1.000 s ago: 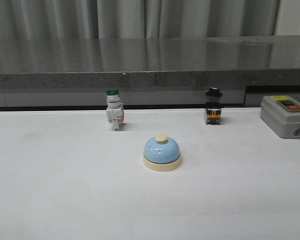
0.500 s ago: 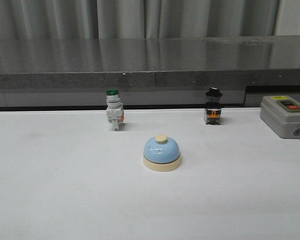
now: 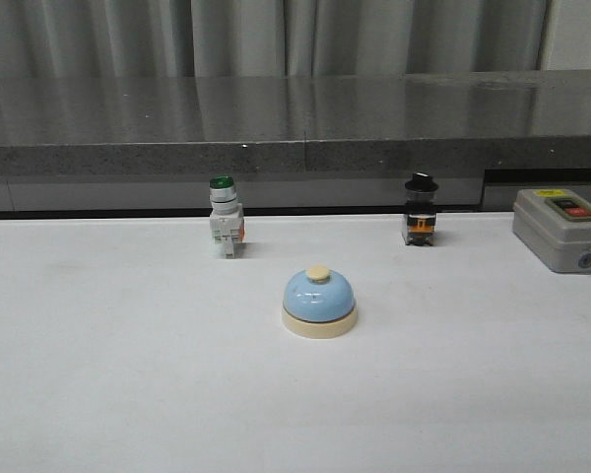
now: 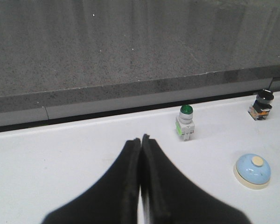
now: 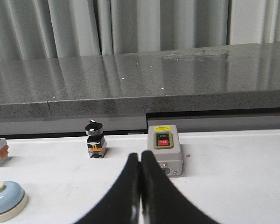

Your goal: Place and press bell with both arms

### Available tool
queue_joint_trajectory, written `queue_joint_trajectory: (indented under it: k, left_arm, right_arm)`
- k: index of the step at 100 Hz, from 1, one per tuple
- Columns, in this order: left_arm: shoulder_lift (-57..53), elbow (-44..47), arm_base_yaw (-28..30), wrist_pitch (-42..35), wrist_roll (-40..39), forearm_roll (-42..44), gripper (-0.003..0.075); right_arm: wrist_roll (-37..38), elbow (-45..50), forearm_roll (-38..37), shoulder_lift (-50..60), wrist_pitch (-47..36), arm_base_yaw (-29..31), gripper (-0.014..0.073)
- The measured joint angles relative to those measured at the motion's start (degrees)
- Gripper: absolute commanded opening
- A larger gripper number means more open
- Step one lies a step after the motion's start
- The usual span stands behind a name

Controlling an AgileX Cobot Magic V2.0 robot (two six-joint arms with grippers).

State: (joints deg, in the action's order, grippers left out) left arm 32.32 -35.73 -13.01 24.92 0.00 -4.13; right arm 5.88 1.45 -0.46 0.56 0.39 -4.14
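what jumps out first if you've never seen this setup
The light-blue bell sits alone mid-table, nothing touching it. Behind it, a green-capped switch stands to the left and a black-capped switch to the right, with a grey on/off box at the far right edge. In the wrist views, the left hand and right hand are shut and empty.

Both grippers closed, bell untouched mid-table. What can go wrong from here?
1. The light-blue dome bell with cream base has a small cream knob; the shut left gripper or right gripper may slide off the smooth dome instead of pressing it.
2. An off-centre push could shove the loose bell across the white table.
3. The green-capped white push-button switch and black-capped switch stand just behind; an overshoot might topple one.
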Motion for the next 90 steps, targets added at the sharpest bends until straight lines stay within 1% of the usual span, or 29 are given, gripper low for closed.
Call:
queue_joint_trajectory:
  k: [14, 27, 39, 49, 64, 90]
  left_arm:
    - [-1.77, 3.57, 0.03, -4.88, 0.00, 0.75, -0.0020]
    - [-5.90, 9.44, 0.13, -9.48, 0.00, 0.98, -0.0020]
    - [-10.71, 15.45, 0.35, -12.00, 0.00, 1.10, -0.0020]
    - [-14.82, 20.15, 1.87, -13.14, 0.00, 1.10, -0.0020]
    - [-21.34, 26.56, 5.81, -14.23, 0.00, 1.29, -0.0020]
    - [-31.32, 34.16, 9.96, -14.44, 0.00, 1.42, -0.0020]
  right_arm:
    - [0.00, 0.00, 0.00, 0.00, 0.00, 0.00, -0.0060]
    - [0.00, 0.00, 0.00, 0.00, 0.00, 0.00, -0.0060]
    - [0.00, 0.00, 0.00, 0.00, 0.00, 0.00, -0.0060]
    - [0.00, 0.00, 0.00, 0.00, 0.00, 0.00, -0.0060]
    - [0.00, 0.00, 0.00, 0.00, 0.00, 0.00, -0.0060]
    - [0.00, 0.00, 0.00, 0.00, 0.00, 0.00, -0.0060]
